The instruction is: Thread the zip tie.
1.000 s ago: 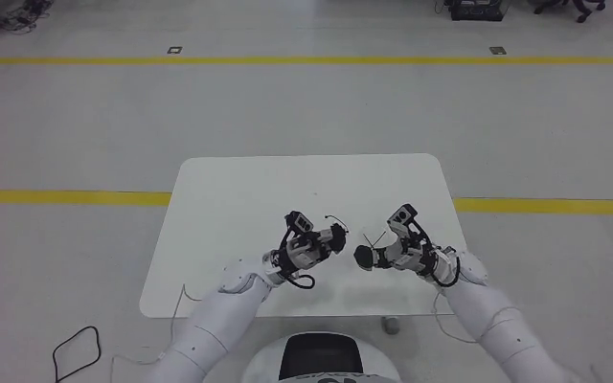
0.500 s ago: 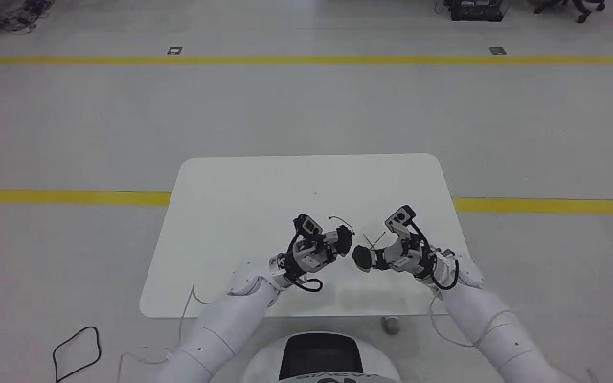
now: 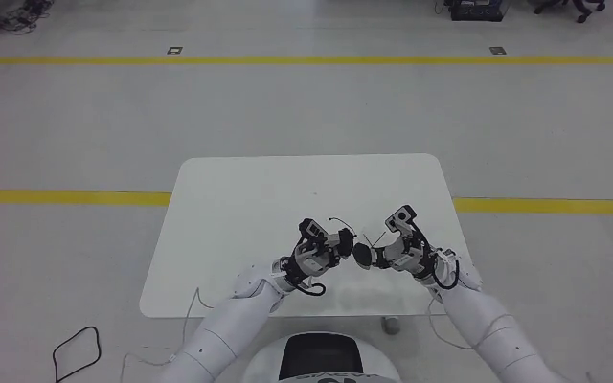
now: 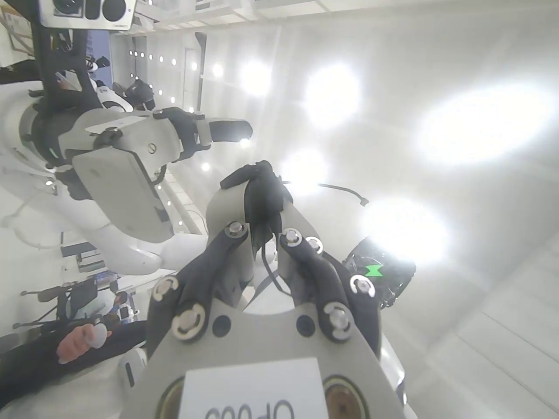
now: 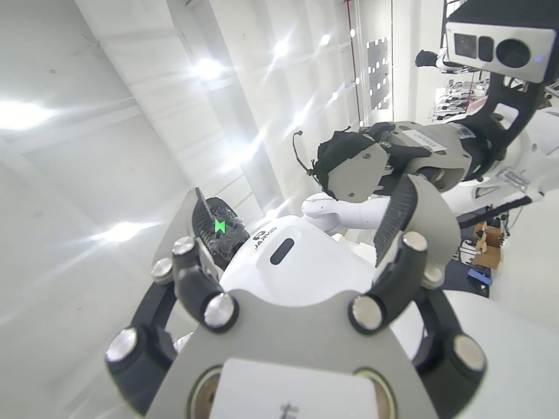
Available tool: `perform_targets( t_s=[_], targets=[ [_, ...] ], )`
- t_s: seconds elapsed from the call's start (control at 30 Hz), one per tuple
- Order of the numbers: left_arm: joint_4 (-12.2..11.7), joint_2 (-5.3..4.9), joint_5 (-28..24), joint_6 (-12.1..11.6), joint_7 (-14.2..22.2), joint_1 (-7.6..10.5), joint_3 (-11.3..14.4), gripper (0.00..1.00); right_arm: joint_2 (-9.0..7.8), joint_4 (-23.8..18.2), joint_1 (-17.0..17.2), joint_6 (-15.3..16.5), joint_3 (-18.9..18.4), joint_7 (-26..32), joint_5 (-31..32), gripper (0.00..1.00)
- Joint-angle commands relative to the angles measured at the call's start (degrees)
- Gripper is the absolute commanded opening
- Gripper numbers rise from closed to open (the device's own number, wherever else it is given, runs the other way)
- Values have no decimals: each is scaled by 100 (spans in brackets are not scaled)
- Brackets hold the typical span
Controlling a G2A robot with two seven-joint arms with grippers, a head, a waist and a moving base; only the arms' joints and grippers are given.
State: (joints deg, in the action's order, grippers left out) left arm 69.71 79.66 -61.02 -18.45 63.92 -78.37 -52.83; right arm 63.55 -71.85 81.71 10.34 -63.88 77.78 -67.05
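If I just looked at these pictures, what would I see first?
The left tool and the right tool hang nearly tip to tip above the near part of the white table. The left one is shut on a thin black zip tie whose free end curls out; the right one's jaws stand wide open, empty.

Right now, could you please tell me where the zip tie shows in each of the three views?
Top view: the zip tie arcs just beyond the left claw.
Left wrist view: it curves out from the shut left claw's tips.
Right wrist view: a thin black strand sticking out of the left claw.
Shared landmark: the left claw's black padded tips.
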Motion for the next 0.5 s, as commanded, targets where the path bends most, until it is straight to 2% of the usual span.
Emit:
perform_targets(
  t_s=[0.0,0.27,0.47],
  targets=[
    [-4,1,31,-44,-35,7,15,0,8,-5,6,-10,-3,16,37,48],
    [-4,-2,2,-82,-48,11,48,0,33,-6,21,59,-32,-78,288,30],
    [-9,0,-23,-102,-56,14,86,0,48,-52,44,73,-75,-108,383,24]
  ],
)
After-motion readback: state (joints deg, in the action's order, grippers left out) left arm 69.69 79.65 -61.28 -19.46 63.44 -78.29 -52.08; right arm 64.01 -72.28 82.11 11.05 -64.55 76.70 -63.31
